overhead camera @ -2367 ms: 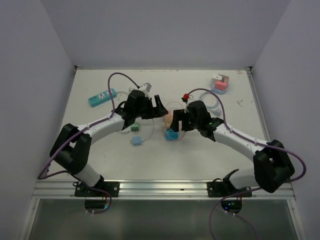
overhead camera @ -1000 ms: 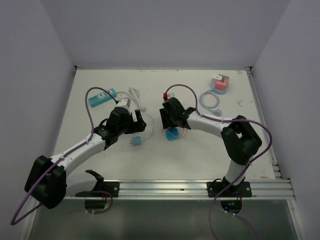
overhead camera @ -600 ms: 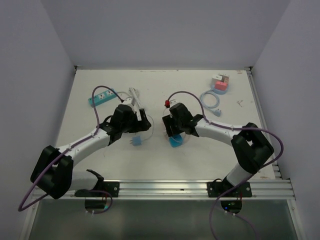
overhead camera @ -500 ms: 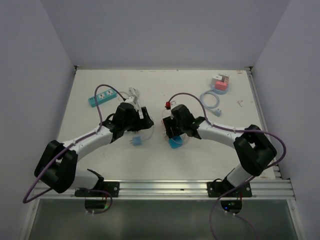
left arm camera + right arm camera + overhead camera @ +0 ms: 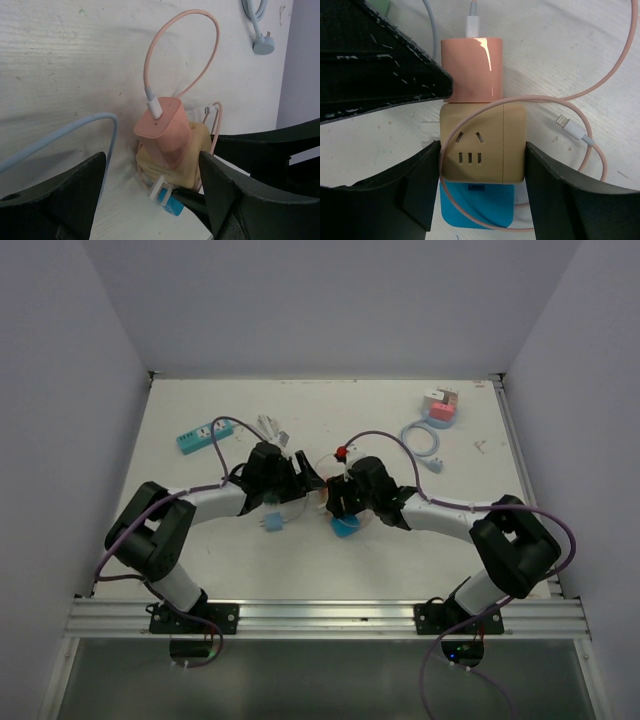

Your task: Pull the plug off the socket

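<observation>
Swung in from the frame's left, the left fingers point(image 5: 70, 200) now stand wide either side of the pink plug point(image 5: 164, 127), not touching it — poised to close. Opposite, the right fingers point(image 5: 410, 195) clamp the yellow socket point(image 5: 482, 142) by its sides, steadying it on the tabletop point(image 5: 60, 60). The plug sits seated in the socket at mid-frame; overhead both wrists mostly hide it — the blue block point(image 5: 477, 205) beneath is hard to identify.

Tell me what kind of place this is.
Probably a lab robot test cell: a white table boxed in by blank walls, an aluminium mounting rail at its near edge, and practice props like a teal power strip and a pink plug in a yellow socket.
</observation>
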Tool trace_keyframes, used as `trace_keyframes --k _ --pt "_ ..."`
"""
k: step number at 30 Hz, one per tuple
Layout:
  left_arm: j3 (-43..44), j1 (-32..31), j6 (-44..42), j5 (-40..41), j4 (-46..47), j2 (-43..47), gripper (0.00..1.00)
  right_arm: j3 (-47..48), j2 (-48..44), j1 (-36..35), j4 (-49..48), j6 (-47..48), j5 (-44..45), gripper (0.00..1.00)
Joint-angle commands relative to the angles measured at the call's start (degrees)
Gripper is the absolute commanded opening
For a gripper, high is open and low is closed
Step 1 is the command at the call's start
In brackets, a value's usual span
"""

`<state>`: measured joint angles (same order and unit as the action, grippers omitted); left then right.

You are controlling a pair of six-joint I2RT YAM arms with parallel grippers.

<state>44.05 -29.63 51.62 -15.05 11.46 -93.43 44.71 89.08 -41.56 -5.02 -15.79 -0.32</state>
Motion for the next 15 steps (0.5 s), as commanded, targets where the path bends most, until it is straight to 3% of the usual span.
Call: trace_keyframes --k 1,11,15 --pt "1.74 0.27 4.10 -3.23 7.78 -1.23 0.78 -1.46 -1.45 0.34 -7.72 -2.31 -2.93 0.00" --pt "1.21 0.27 6.83 -3.58 12.08 -4.57 0.73 -2.70 -0.22 1.22 -10.98 -3.90 -5.92 0.00" --pt "-0.19 0.27 8.32 -3.50 14.90 -5.71 0.66 -2.87 -0.13 1.22 -11.60 -3.81 -7.06 0.00"
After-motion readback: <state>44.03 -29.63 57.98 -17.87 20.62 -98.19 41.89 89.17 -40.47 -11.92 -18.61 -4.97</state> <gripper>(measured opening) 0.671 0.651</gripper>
